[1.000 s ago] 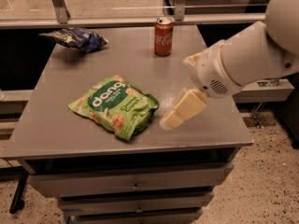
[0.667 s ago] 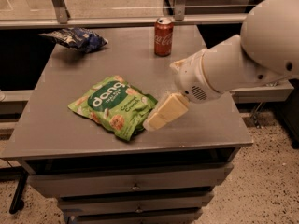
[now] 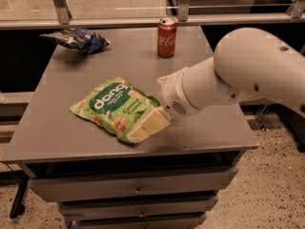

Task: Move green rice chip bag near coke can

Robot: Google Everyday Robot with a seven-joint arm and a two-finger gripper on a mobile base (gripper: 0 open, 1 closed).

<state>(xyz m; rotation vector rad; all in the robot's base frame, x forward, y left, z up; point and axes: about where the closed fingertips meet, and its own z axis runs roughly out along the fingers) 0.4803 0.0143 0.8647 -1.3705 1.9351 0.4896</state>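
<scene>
The green rice chip bag [image 3: 112,108] lies flat near the table's [image 3: 52,132] front edge. The gripper [image 3: 142,129] rests at its right front corner; it is open. The coke can [image 3: 167,37] stands well apart at the back edge, with bare tabletop between them. A blue snack bag [image 3: 78,38] lies at the back left.

Robot lab: grey drawer cabinet [image 3: 133,186], speckled floor [image 3: 269,190], arm's tool [image 3: 144,127] low over cabinet top.

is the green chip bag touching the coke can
Apart. The camera view shows a wide stretch of table between the green rice chip bag and the coke can. The tool is over the bag's near right corner.
</scene>
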